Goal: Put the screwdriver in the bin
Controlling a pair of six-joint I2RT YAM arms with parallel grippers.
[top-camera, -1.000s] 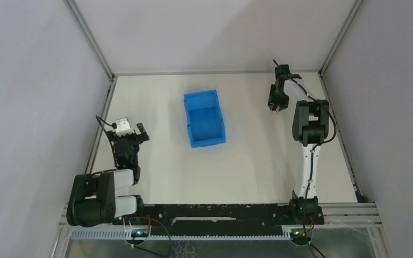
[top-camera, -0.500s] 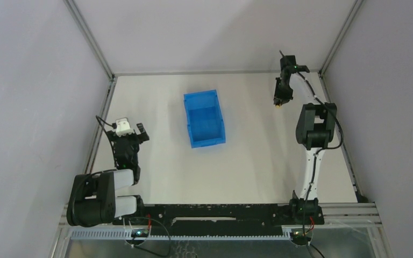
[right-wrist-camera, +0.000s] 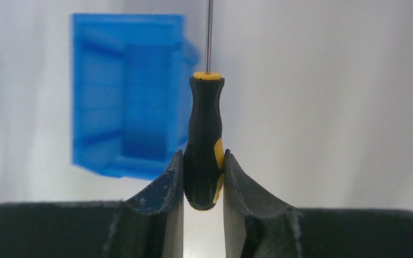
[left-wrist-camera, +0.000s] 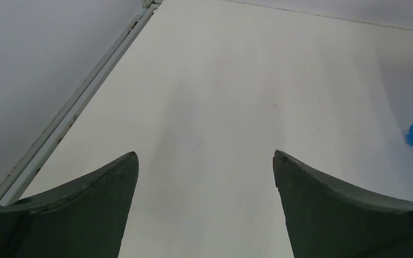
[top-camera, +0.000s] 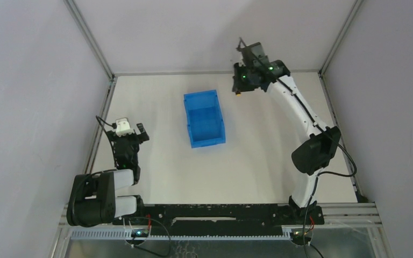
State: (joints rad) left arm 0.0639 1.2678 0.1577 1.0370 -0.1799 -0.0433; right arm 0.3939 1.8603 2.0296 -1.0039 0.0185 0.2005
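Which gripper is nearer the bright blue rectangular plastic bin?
Right: the right gripper hangs beside the blue bin's far right corner; left gripper sits farther off, to its left.

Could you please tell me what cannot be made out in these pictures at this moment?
- Right wrist view: the screwdriver has its tip cut off by the top edge.
- Right wrist view: the bin is blurred.
- Top view: the screwdriver is too small to make out, and partly hidden by the right gripper.
- Left wrist view: the bin shows only a corner, cut off by the right edge.
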